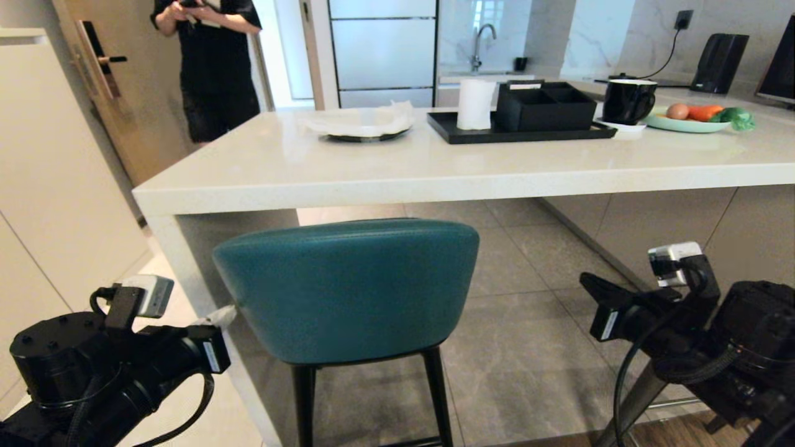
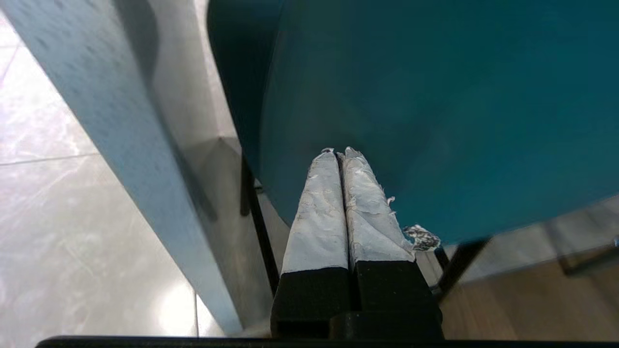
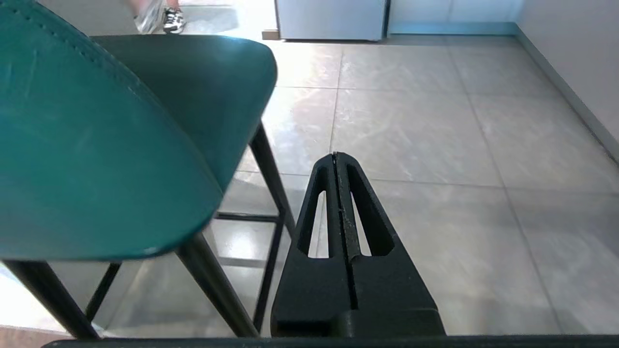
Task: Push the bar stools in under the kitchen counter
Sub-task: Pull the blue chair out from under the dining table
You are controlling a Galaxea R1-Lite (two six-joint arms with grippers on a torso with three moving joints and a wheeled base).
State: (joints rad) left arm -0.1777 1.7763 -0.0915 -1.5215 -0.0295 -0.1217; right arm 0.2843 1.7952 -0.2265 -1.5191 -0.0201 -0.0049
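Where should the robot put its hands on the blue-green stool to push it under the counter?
Probably on the teal stool's curved backrest, from the robot's side: it's broad and faces the robot, so shut left gripper and right gripper could press either side evenly.

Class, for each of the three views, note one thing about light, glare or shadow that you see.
Head view: the kitchen counter top gleams with soft reflections. Left wrist view: a bright glare patch lies on the floor tiles, and the teal stool back is dim. Right wrist view: window light washes the tiles pale beyond the stool's seat.
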